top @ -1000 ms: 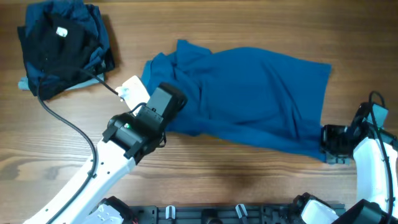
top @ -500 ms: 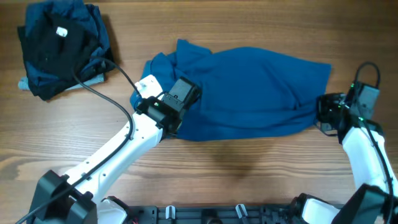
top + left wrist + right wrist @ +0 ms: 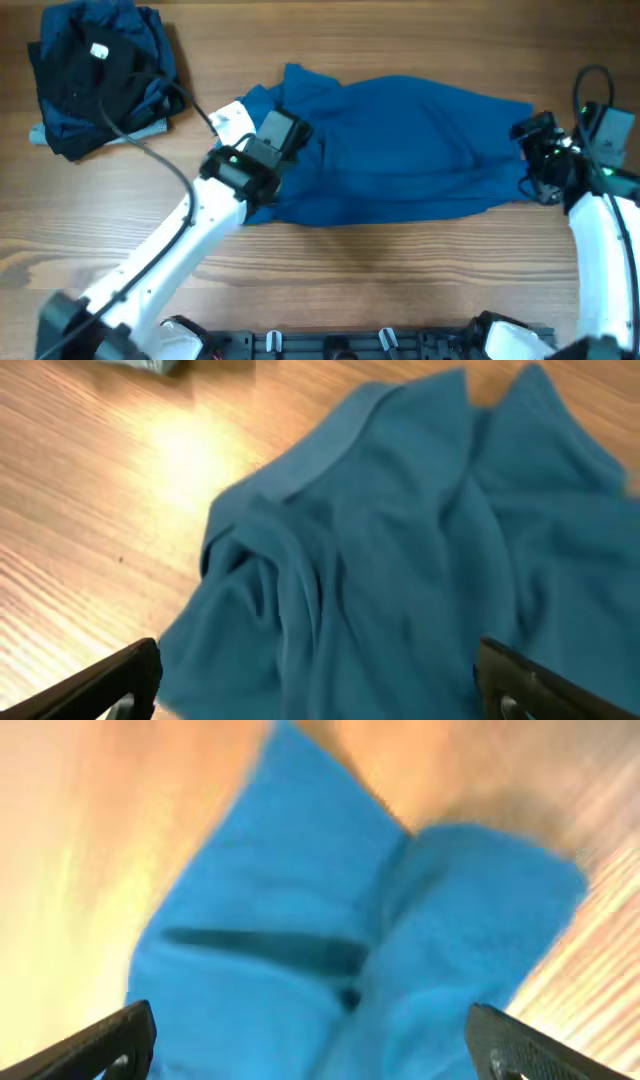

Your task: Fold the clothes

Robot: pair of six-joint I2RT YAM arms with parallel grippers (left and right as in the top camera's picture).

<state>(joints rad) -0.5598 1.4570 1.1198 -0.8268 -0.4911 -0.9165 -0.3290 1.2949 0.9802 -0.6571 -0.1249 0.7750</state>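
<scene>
A blue garment (image 3: 400,150) lies rumpled across the middle of the wooden table, its near edge doubled back on itself. My left gripper (image 3: 285,132) hovers over the garment's left end. In the left wrist view this gripper (image 3: 320,685) is open, its fingers (image 3: 125,678) far apart with wrinkled blue cloth (image 3: 380,560) lying loose below them. My right gripper (image 3: 530,158) sits at the garment's right edge. Seen from the right wrist, it (image 3: 315,1045) is open too, and a blurred blue fold (image 3: 330,940) lies under the gap.
A heap of dark navy and black clothes (image 3: 100,75) with a white tag sits at the far left corner. The left arm's black cable (image 3: 130,140) loops from its gripper back along the arm. A black rail (image 3: 350,345) lines the near edge.
Both grippers carried the garment's near edge away from the front of the table, laying it over the rest. Both have opened and let the cloth go.
</scene>
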